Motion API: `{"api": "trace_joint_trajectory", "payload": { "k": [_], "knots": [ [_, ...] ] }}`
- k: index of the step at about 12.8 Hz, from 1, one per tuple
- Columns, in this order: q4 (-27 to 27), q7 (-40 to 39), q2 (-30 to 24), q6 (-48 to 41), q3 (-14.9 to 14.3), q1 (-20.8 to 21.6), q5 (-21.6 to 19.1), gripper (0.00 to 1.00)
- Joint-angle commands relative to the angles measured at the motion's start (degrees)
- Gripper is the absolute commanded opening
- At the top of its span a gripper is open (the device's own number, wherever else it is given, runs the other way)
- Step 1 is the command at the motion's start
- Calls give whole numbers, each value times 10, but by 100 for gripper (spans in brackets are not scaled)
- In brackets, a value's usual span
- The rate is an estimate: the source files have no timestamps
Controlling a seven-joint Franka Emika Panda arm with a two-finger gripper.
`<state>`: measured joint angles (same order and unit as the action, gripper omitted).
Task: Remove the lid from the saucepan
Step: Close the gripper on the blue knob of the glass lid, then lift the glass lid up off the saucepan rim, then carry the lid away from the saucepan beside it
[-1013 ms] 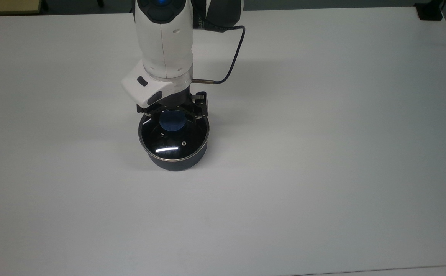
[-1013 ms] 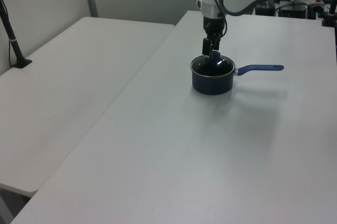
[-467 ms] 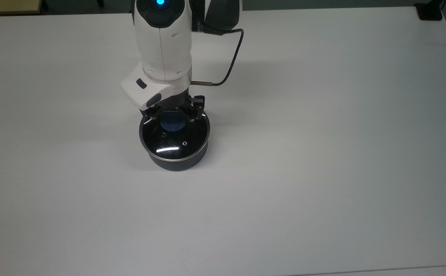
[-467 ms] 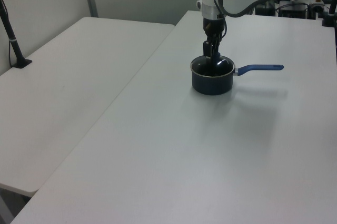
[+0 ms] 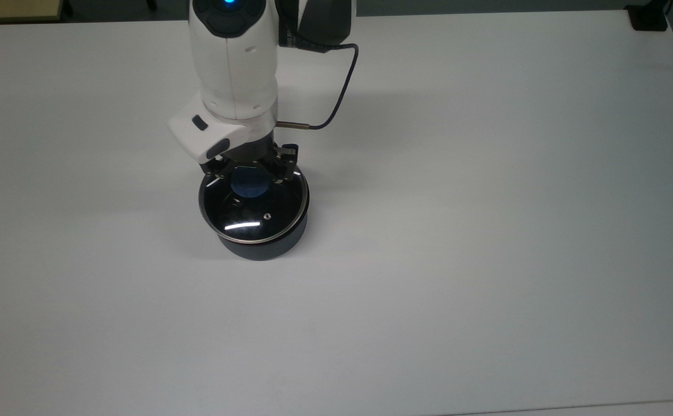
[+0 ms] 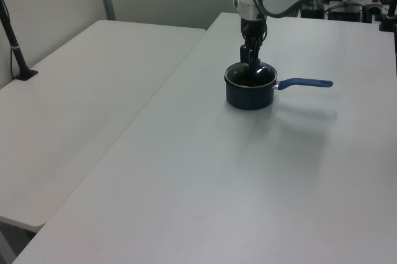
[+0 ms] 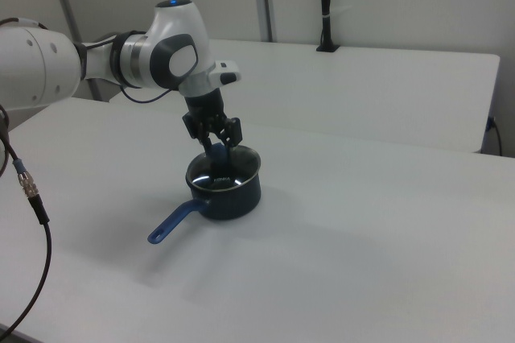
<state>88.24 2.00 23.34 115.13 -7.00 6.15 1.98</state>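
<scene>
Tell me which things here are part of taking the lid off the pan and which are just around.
Part of the job:
lid
saucepan
gripper, closed on the lid's blue knob

Just around:
white table
second table
black post

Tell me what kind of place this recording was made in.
Probably a robotics lab or test room, not a kitchen: plain white tables, pale partition walls, and one robot arm working over a lone saucepan with its lid.
</scene>
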Motion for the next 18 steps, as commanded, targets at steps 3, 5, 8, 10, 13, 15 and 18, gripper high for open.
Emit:
{"api": "trace_joint_trajectory", "payload": {
  "k": [3, 5, 8, 10, 13, 15, 18],
  "knots": [
    [0, -9, -43, -13, -13, 3, 2, 54],
    [7, -5, -66, -20, -13, 15, 0, 54],
    [21, 7, -89, -34, -6, 48, -1, 54],
    [59, 27, -118, -33, 28, 50, 2, 54],
    [118, 52, -152, -33, 74, 62, 8, 54],
    [154, 89, -151, -29, 115, 62, 35, 54],
    [214, 135, -151, -11, 161, 62, 66, 54]
  ]
}}
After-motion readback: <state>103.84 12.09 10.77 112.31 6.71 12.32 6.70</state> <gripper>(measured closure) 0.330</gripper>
